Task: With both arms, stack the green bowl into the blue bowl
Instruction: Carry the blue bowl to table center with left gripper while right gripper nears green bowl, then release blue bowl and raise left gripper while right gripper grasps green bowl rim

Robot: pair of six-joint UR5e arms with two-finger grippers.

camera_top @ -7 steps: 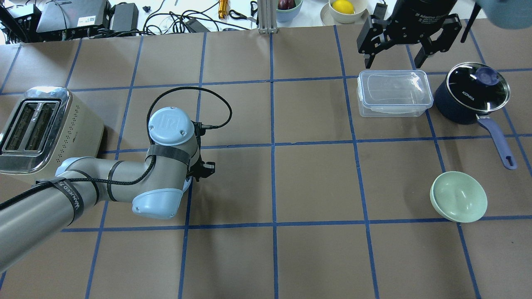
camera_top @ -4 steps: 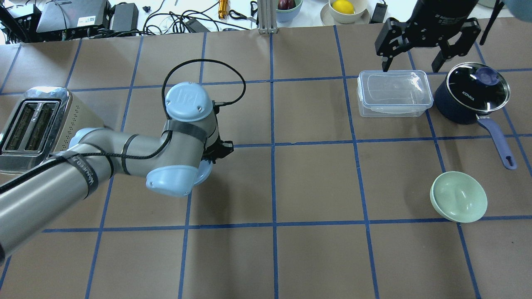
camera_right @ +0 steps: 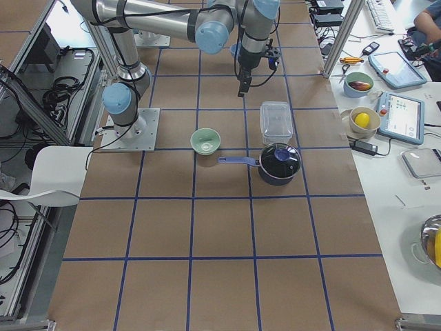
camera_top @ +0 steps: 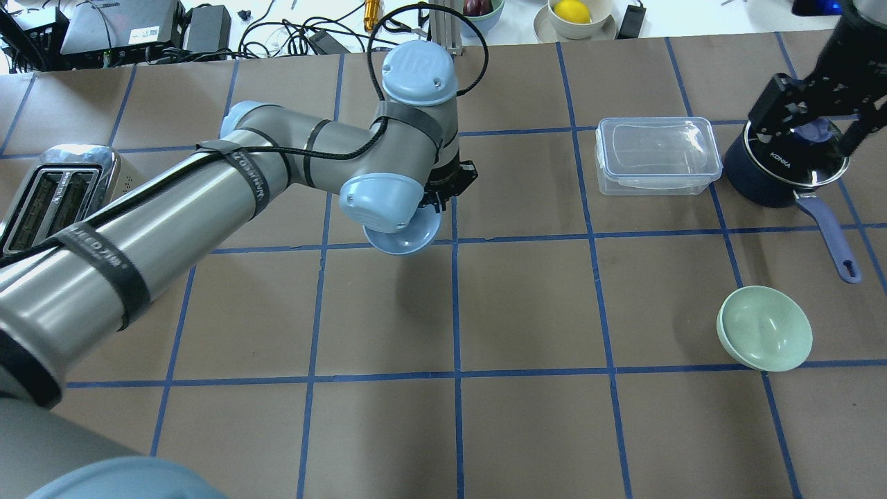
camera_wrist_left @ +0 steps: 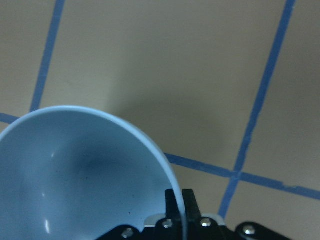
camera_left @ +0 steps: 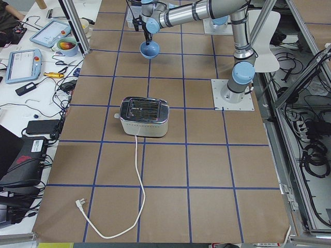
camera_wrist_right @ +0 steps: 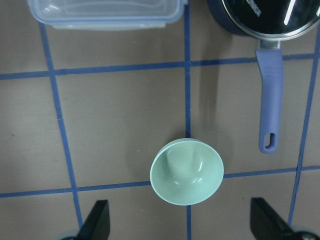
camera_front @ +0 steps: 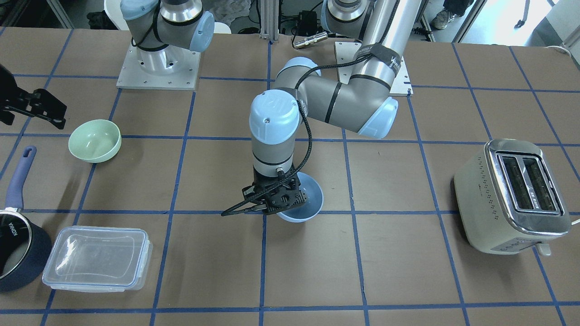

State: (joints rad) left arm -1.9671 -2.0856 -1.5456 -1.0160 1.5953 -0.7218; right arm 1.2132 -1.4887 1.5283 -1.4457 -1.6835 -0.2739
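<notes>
The blue bowl hangs above the table near its middle, held by its rim in my left gripper. The wrist view shows a finger clamped over the rim of the blue bowl, and the front view shows the bowl tilted under the gripper. The green bowl sits upright and alone on the table at the right; it also shows in the front view. My right gripper is open and empty, high over the saucepan, and looks down on the green bowl.
A toaster stands at the far left. A clear lidded container and a dark navy saucepan with a long handle stand beyond the green bowl. Cables and small bowls lie past the table's far edge.
My left arm has carried the blue bowl rightward and away from the toaster, toward the table's middle. My right gripper has moved right, from over the clear container to over the saucepan.
</notes>
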